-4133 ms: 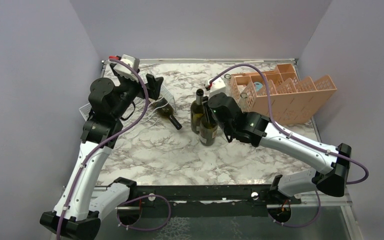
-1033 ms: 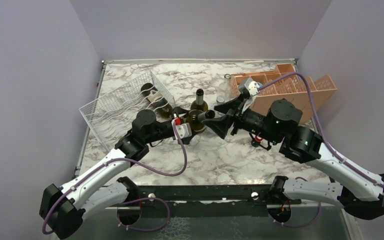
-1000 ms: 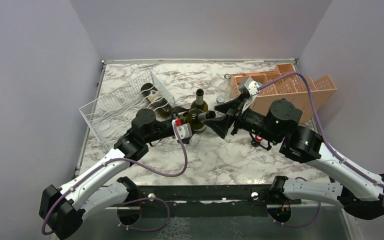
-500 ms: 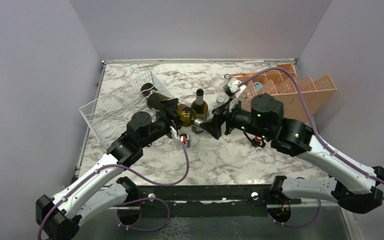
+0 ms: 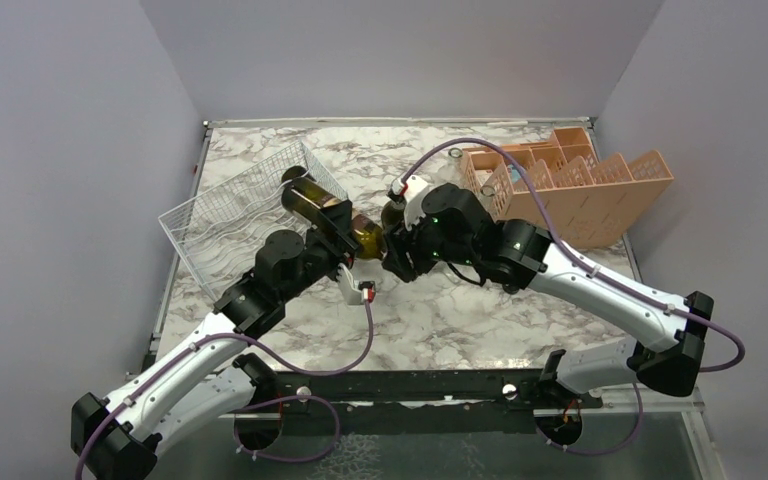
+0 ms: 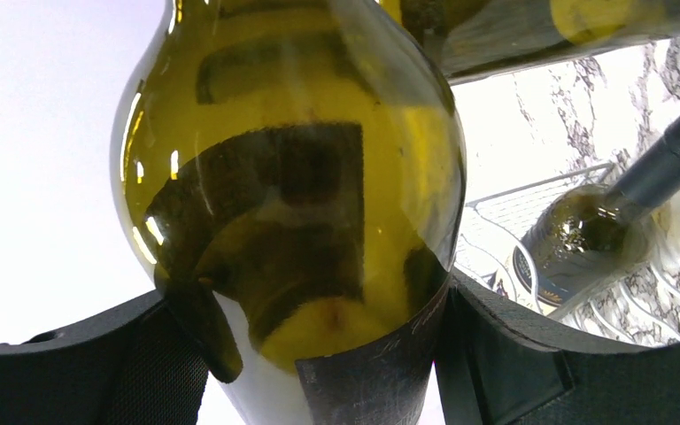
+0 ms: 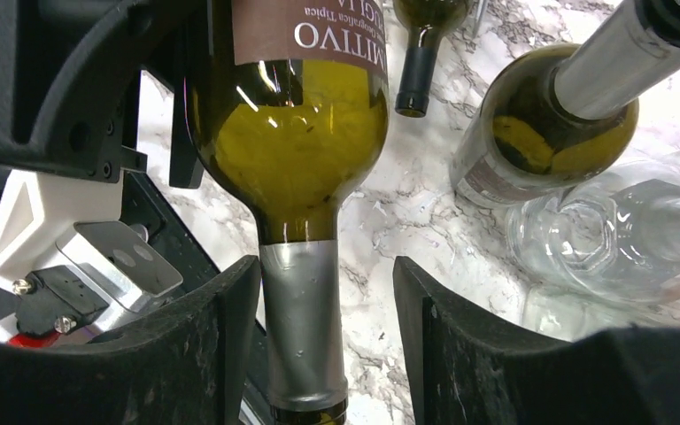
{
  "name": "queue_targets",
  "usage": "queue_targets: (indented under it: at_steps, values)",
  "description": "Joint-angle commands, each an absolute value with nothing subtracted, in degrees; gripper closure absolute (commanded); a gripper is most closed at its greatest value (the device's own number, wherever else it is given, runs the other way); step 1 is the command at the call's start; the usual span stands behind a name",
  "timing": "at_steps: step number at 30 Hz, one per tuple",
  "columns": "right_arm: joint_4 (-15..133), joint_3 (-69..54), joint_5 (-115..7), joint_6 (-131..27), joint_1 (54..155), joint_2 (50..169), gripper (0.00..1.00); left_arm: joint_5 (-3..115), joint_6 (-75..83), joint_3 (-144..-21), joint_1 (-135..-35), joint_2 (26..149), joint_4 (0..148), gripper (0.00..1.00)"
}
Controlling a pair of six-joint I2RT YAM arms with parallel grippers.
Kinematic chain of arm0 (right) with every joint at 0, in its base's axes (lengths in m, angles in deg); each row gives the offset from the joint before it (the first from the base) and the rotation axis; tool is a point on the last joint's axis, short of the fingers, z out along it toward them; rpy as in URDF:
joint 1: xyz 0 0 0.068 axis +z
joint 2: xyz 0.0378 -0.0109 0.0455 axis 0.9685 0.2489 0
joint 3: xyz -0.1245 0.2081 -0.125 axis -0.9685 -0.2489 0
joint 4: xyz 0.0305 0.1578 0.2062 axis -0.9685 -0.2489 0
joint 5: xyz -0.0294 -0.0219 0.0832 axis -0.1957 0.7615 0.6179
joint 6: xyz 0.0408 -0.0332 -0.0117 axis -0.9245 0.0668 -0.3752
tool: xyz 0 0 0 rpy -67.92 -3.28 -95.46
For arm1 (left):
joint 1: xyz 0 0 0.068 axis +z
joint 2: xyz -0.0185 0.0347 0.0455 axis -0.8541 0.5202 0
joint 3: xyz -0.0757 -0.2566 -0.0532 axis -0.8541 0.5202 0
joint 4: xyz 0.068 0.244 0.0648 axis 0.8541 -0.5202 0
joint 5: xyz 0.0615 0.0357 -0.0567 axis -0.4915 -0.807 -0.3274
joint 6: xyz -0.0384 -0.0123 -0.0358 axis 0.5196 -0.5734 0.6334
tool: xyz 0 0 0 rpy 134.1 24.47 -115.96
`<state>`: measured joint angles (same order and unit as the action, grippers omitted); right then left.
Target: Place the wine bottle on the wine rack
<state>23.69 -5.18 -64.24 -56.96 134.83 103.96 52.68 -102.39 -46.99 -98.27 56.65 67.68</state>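
Observation:
A green wine bottle [image 5: 345,225] with a silver-foil neck [image 7: 301,328] hangs tilted above the table, its base toward the white wire wine rack [image 5: 225,215]. My left gripper [image 5: 332,222] is shut on the bottle's body [image 6: 292,177]; in the left wrist view the gripper [image 6: 305,354] has a pad on each side of the glass. My right gripper [image 5: 392,252] is open around the neck. In the right wrist view it [image 7: 323,301] has its left finger close to the foil and its right finger apart. A second bottle [image 6: 584,230] lies in the rack.
An upright green bottle [image 7: 544,124] and a clear glass bottle [image 7: 620,230] stand just right of the held bottle. An orange divided crate [image 5: 570,190] sits at the back right. Walls close the table at left, back and right.
The held bottle has moved left and up toward the rack, its base lifted higher. My right arm has swung left with the neck. My left arm has drawn back.

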Motion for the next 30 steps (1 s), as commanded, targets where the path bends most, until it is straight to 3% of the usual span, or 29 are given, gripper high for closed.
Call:
queue_targets:
  at_steps: [1, 19, 22, 26, 29, 30]
  values:
    - [24.16, -3.55, -62.77, -57.38, 134.74, 105.67, 0.42, 52.58, -106.14, -47.46, -98.47, 54.92, 71.74, 1.0]
    - [26.88, -5.21, -61.29, -58.04, 134.81, 111.42, 0.55, 52.86, -100.98, -49.59, -98.47, 55.51, 69.87, 1.0]
    - [26.72, -5.2, -61.27, -58.24, 134.75, 111.76, 0.66, 52.6, -100.22, -49.91, -98.47, 55.7, 69.77, 1.0]
    - [27.16, -5.38, -62.26, -58.33, 134.82, 111.64, 0.95, 52.62, -99.18, -49.88, -98.48, 55.74, 69.73, 1.0]
    - [27.97, -5.53, -63.93, -58.38, 134.8, 110.96, 0.99, 52.32, -98.32, -50.08, -98.47, 55.69, 69.0, 0.98]
    - [28.33, -5.71, -64.71, -58.52, 134.77, 110.56, 0.99, 52.37, -97.82, -50.18, -98.47, 55.72, 68.62, 0.86]
